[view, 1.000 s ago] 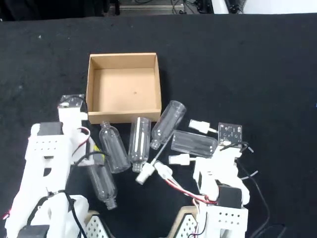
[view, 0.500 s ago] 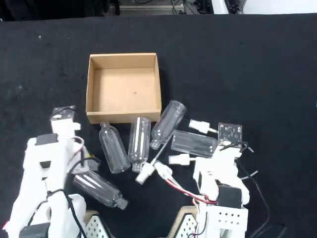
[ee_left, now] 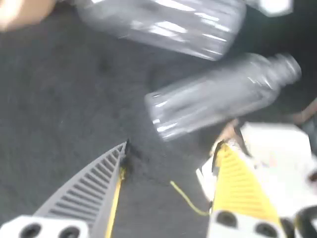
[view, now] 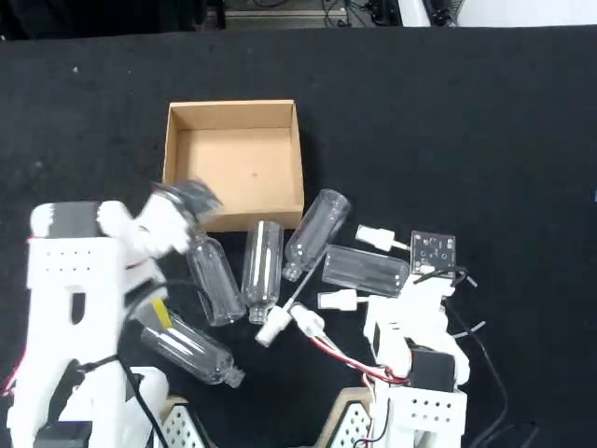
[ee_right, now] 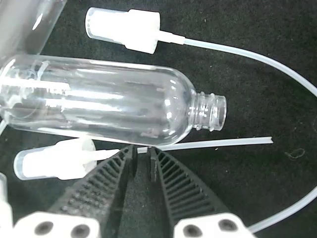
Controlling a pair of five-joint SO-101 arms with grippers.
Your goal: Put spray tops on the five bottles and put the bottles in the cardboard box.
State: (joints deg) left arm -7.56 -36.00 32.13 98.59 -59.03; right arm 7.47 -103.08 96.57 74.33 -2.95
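Observation:
The open cardboard box (view: 233,163) stands at the middle back. Several clear, capless bottles lie in front of it: one (view: 215,277), one (view: 263,271), one (view: 317,233), one (view: 366,271) and one apart at the lower left (view: 187,350). White spray tops (view: 378,238) (view: 340,301) (view: 275,327) lie among them. My left gripper (ee_left: 171,158) is open and holds nothing; the lower-left bottle (ee_left: 223,96) lies just past its tips. My right gripper (ee_right: 142,153) is shut on nothing, beside a bottle (ee_right: 99,104), with one spray top (ee_right: 54,158) next to its tips and another (ee_right: 124,22) beyond.
Thin white tubes (ee_right: 247,54) from the spray tops trail over the black tabletop (view: 466,121). Red and black cables run by the right arm's base (view: 410,369). The table's right and far parts are bare.
The left arm has swung, its wrist moving right toward the box's near wall. The lower-left bottle has turned to lie slanted. The right arm has not moved.

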